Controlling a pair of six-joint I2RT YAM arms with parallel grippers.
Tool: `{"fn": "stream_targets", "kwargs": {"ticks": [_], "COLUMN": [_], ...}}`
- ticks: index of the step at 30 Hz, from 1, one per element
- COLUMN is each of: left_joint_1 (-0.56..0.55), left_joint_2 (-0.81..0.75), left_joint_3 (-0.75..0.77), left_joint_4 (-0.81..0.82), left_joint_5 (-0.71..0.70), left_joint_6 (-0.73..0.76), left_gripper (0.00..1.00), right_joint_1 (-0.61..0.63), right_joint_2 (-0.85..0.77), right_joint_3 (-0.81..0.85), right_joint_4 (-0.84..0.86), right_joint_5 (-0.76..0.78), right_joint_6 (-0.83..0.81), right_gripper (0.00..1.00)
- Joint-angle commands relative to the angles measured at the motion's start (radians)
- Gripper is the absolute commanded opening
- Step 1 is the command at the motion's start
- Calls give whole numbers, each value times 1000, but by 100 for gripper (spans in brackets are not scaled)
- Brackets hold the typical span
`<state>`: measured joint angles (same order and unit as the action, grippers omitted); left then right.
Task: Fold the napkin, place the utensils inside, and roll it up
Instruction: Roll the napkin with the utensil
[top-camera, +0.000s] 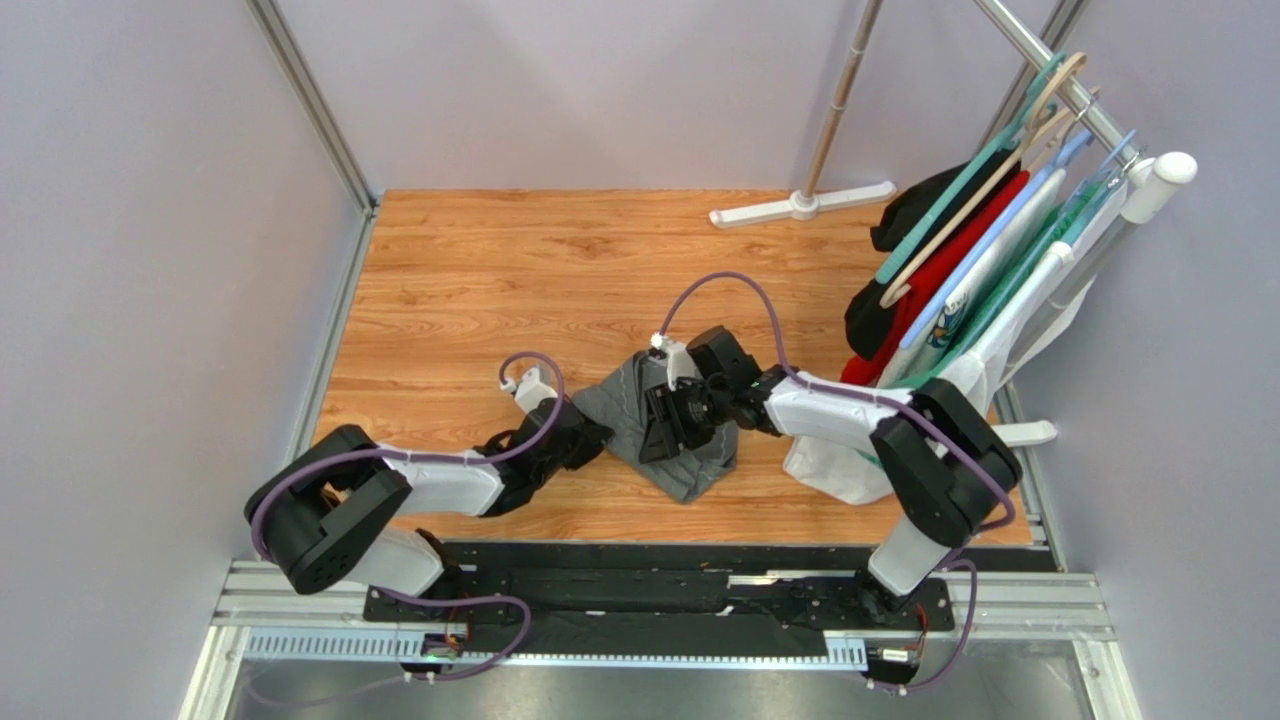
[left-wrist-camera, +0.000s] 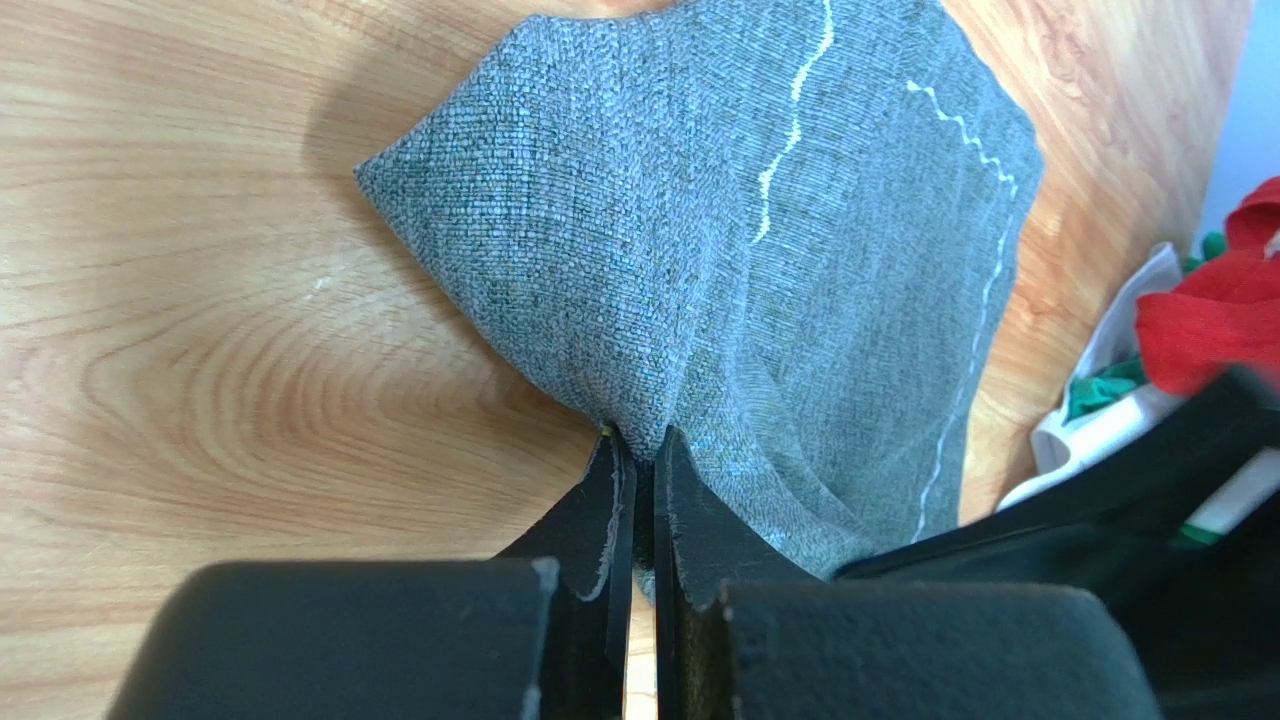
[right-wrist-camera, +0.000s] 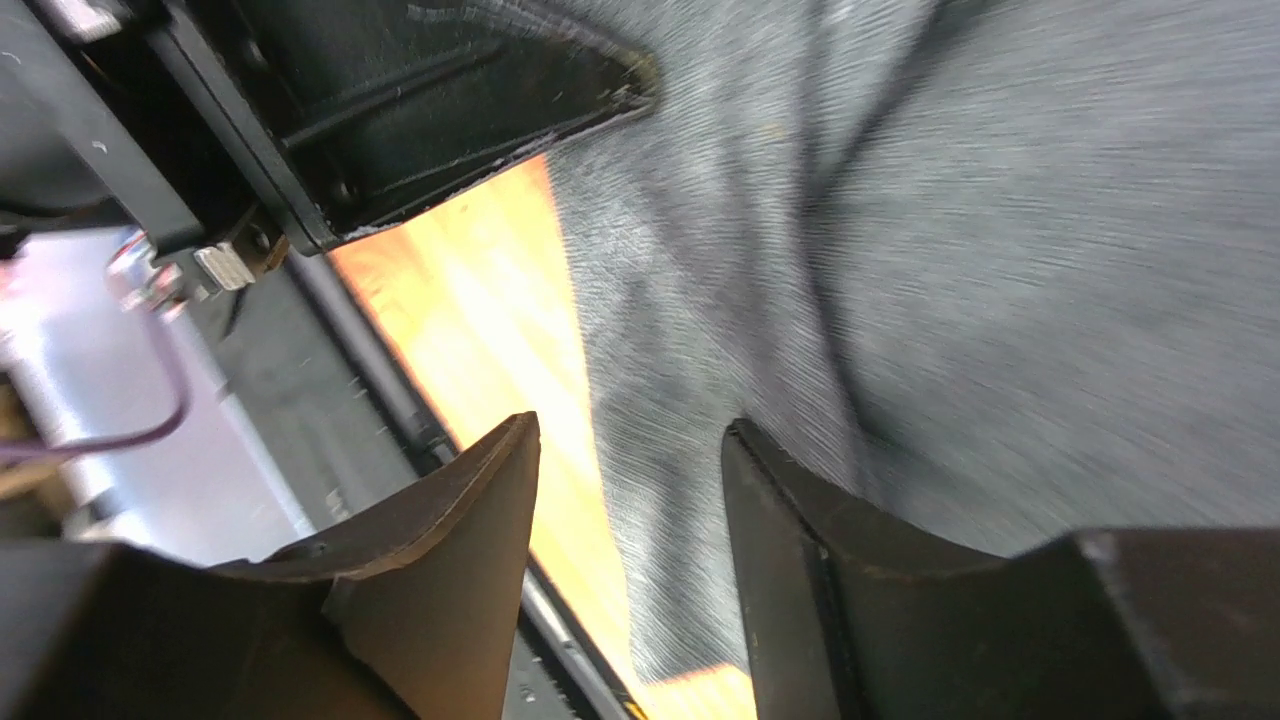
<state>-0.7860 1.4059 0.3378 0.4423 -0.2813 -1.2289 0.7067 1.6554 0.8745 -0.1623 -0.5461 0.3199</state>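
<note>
1. Near the front edge of the table (top-camera: 451, 255), mid-width: napkin (top-camera: 684, 428) lies bunched, not flat.
2. Left claw (left-wrist-camera: 637, 465) is closed tight on a pinch of the napkin's near side.
3. Right claw (right-wrist-camera: 628, 438) hangs over the cloth, jaws apart, holding nothing.
4. I judge the cloth light, limp and coarse-woven, so unlikely to slip; I'd take it at stitched corners, not mid-panel.
5. No utensils visible.

You see the napkin (left-wrist-camera: 721, 225) as coarse, matt grey woven cloth with a pale stitched line along it. The table (top-camera: 496, 270) under it is smooth wood-grain board with a soft sheen. The left gripper (left-wrist-camera: 634, 450) is matt black plastic, scuffed pale along its inner edges. The rail (top-camera: 676, 608) looks like dull brushed metal.
</note>
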Motion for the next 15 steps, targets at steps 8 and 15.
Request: {"fn": "stream_targets", "kwargs": {"ticks": [8,15], "left_joint_1": [-6,-6], "left_joint_2": [-15,-5], "left_joint_3": [64,52], "left_joint_4": [-53,-21], "left_joint_5": [-10,4], "left_joint_6": [51,25], "left_gripper": [0,0], "right_joint_1": [247,436], "right_joint_2": [-229,-145], "right_joint_3": [-6,-49], "right_joint_4": [-79,15], "right_joint_5": [530,1033], "right_joint_6": [-162,-193], "right_gripper": [57,58]}}
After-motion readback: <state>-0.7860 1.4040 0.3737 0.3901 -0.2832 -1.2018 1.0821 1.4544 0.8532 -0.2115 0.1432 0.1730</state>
